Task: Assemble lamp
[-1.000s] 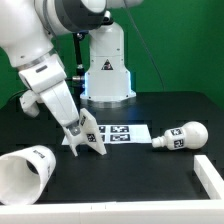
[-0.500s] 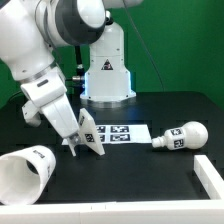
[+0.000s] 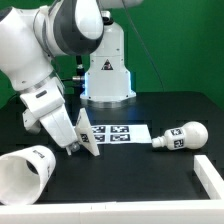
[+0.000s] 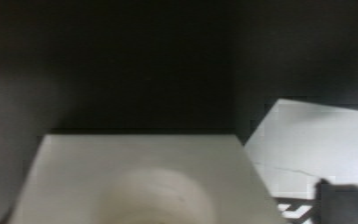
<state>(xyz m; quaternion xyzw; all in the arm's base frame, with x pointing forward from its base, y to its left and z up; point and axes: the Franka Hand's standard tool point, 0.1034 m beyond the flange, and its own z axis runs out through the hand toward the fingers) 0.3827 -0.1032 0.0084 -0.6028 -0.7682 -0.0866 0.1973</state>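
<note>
- Lower left of the exterior frame: the shade [image 3: 25, 172] lies on its side on the bench [image 3: 140, 182]. It looks hollow and light and may roll, so take it by the rim.
- Left of centre: your tool [image 3: 73, 143] is closing on the base [image 3: 89, 134], which is tipped on edge. It looks like rigid, smooth plastic, so hold its flat faces squarely.
- Right of centre: the bulb [image 3: 182, 137] lies apart. Its round head looks slippery; hold the neck.
</note>
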